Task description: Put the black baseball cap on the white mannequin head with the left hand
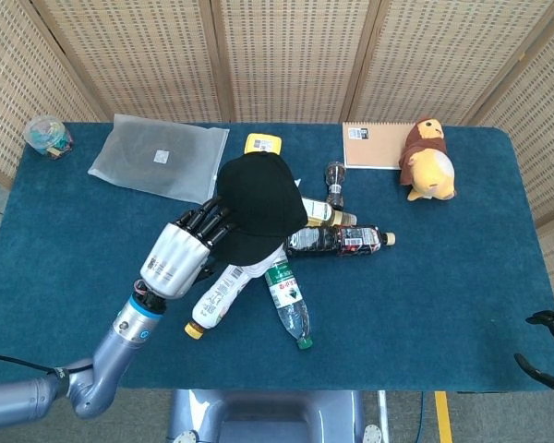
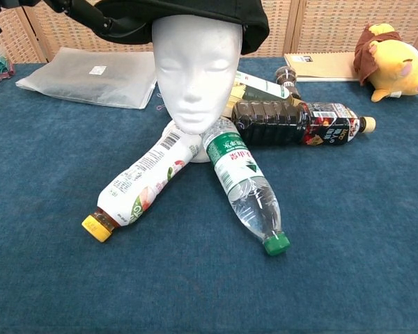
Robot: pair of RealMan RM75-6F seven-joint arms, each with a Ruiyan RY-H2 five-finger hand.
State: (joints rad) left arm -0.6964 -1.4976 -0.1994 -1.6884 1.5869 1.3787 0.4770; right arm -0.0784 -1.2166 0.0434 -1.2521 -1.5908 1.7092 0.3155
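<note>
Near the middle of the blue surface (image 1: 443,305) we see the black baseball cap (image 1: 257,205) sitting on the white mannequin head (image 2: 197,69), its brim sticking out to the left. Our left robot hand (image 1: 180,257) is at that brim, fingers (image 1: 206,224) spread along its edge; we cannot tell whether they clamp it. Bottles crowd the head's base: a white one with a yellow cap (image 2: 143,184) to the near left, a clear green-capped one (image 2: 242,188) to the near right, a dark one (image 2: 299,124) lying to the right. Open blue cloth stretches along the near edge and right side. Our right robot hand (image 1: 547,355) shows only at the near right corner; it is open and empty.
</note>
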